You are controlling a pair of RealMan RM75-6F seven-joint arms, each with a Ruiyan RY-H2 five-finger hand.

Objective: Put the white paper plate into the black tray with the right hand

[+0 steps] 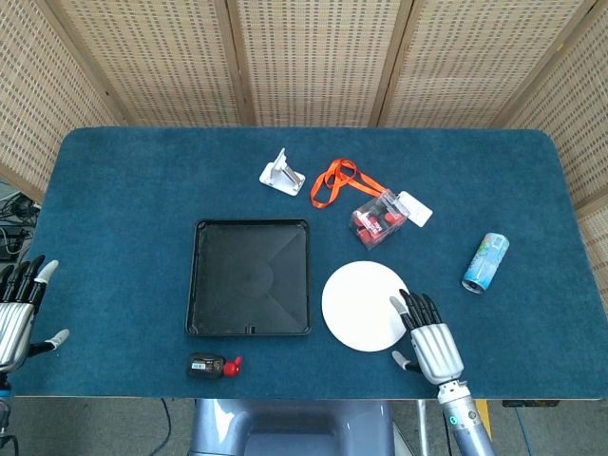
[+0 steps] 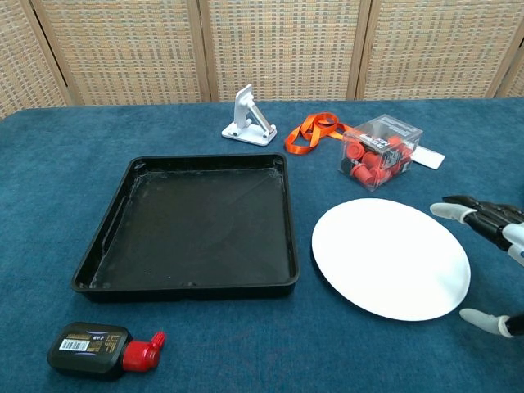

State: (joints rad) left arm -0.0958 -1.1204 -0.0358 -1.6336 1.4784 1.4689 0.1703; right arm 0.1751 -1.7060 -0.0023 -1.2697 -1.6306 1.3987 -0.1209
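The white paper plate (image 1: 365, 306) (image 2: 390, 257) lies flat on the blue table, just right of the black tray (image 1: 251, 277) (image 2: 196, 223), which holds nothing. My right hand (image 1: 427, 341) (image 2: 490, 255) hovers at the plate's right edge with fingers spread and thumb apart, holding nothing. Its fingertips (image 2: 446, 210) reach over the plate's rim. My left hand (image 1: 17, 311) rests open at the table's far left edge, away from everything.
A clear box of red caps (image 1: 380, 218) (image 2: 380, 151) sits behind the plate, with an orange lanyard (image 1: 334, 182) and a white stand (image 1: 282, 172) further back. A drink can (image 1: 485, 261) lies to the right. A small black bottle with a red cap (image 1: 212, 365) (image 2: 102, 349) sits below the tray.
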